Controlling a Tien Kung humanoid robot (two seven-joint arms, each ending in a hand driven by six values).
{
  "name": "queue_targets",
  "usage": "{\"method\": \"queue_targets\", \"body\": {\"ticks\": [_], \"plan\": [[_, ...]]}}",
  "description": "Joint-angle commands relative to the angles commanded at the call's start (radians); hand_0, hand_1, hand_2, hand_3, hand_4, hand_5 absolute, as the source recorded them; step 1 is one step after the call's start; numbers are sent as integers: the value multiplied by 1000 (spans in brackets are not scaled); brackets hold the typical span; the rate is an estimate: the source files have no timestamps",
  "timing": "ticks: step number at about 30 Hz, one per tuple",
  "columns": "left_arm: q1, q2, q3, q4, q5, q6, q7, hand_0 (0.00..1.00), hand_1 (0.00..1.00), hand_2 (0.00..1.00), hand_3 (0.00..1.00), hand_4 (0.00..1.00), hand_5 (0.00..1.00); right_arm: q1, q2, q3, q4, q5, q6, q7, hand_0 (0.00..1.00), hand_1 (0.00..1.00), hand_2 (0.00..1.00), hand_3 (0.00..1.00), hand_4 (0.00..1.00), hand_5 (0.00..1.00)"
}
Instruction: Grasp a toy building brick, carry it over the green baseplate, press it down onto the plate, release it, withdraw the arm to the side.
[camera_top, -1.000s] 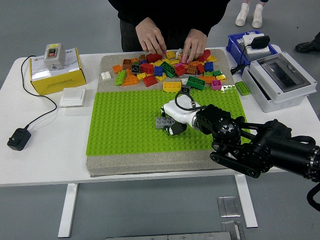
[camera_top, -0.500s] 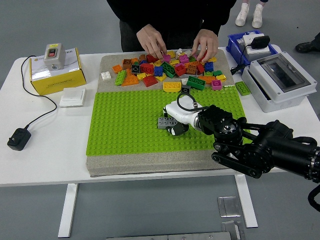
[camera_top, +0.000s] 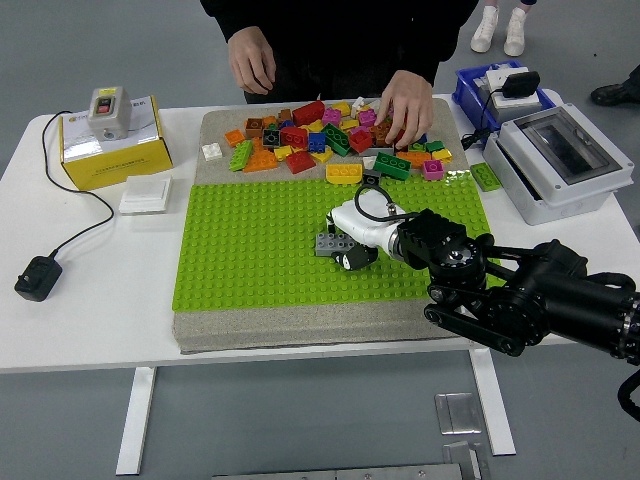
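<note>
Reaching in from the right, the right hand (camera_top: 352, 238) has its fingers clasped on a grey brick (camera_top: 328, 243) sitting on the green baseplate (camera_top: 250, 250). Beyond the fingers lies a pile of loose bricks (camera_top: 320, 140), where a person's hand (camera_top: 405, 105) rests, the person's other hand (camera_top: 251, 62) raised off the table.

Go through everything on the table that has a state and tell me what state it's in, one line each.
right robot hand: shut on the grey brick
grey brick: held low on the green baseplate
green baseplate: flat on the mat, mostly bare
loose brick pile: scattered beyond the baseplate
person's hand: resting on the pile
person's other hand: lifted off the table
electrical box: lid closed
power adapter: unplugged, lying on the table
</note>
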Motion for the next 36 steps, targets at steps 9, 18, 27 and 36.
{"method": "queue_targets", "body": {"ticks": [9, 18, 27, 36], "plan": [[-1, -1, -1, 0, 0, 1, 0, 753, 699, 673, 710, 394, 475, 0, -2, -1, 4, 3, 3, 1, 94, 202, 650, 710, 458, 271], [0, -1, -3, 0, 1, 1, 1, 753, 698, 673, 710, 393, 475, 2, -3, -10, 10, 21, -7, -3, 94, 205, 700, 751, 466, 276], [1, -2, -3, 0, 1, 1, 1, 752, 698, 672, 711, 392, 473, 2, -3, -13, 12, 33, -6, -6, 94, 206, 700, 752, 470, 280], [4, -3, -1, 0, -3, 1, 0, 752, 697, 670, 710, 391, 473, 1, -6, -15, 20, 41, -4, -7, 94, 205, 701, 753, 485, 288]]}}
